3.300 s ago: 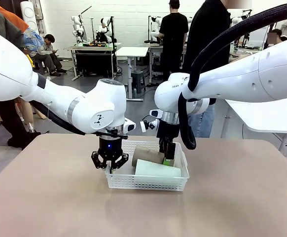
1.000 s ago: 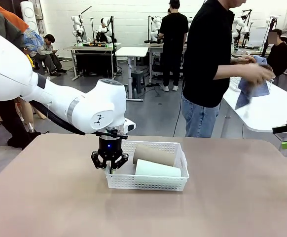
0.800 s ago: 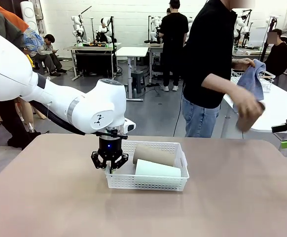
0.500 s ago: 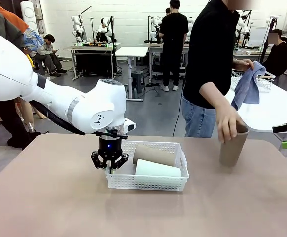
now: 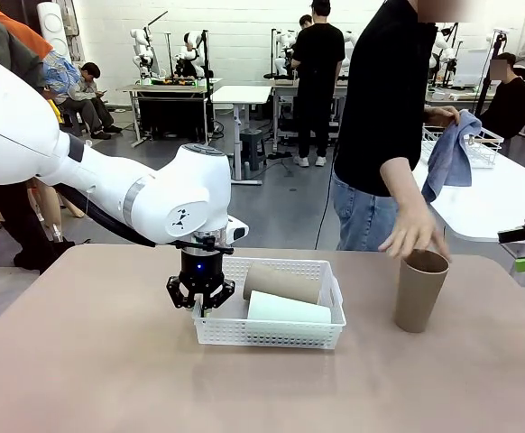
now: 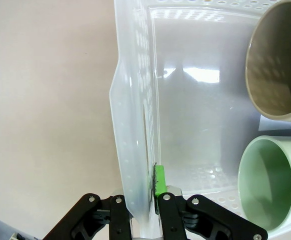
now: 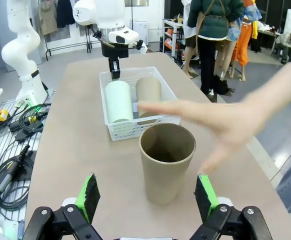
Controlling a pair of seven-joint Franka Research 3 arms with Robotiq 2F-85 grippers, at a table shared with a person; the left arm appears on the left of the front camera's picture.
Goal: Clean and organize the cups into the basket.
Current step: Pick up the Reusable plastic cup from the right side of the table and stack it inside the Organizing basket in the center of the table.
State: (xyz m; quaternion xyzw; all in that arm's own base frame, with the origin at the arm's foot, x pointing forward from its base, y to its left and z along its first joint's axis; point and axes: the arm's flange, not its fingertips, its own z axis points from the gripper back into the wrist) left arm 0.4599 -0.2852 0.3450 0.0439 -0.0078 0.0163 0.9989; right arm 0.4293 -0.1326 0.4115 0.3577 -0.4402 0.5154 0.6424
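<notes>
Mint cup [image 5: 290, 311], tan cup [image 5: 282, 282] in basket [image 5: 271, 336], third [image 5: 420, 290] upright, seemingly empty

I read no text, label or number on any feed; the mark [image 5: 183, 217] above the left end effector [image 5: 201, 307] is too small.

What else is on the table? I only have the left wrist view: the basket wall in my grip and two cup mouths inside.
Observer: A third tan cup stands upright on the table, to the right of the basket and apart from it.
Operator: Is anyone holding it?
Observer: No. The person's hand hovers spread just over its rim, not gripping it.
Operator: And the other arm?
Observer: The right gripper is open near the table's right edge, pointed at that cup and apart from it.
</notes>
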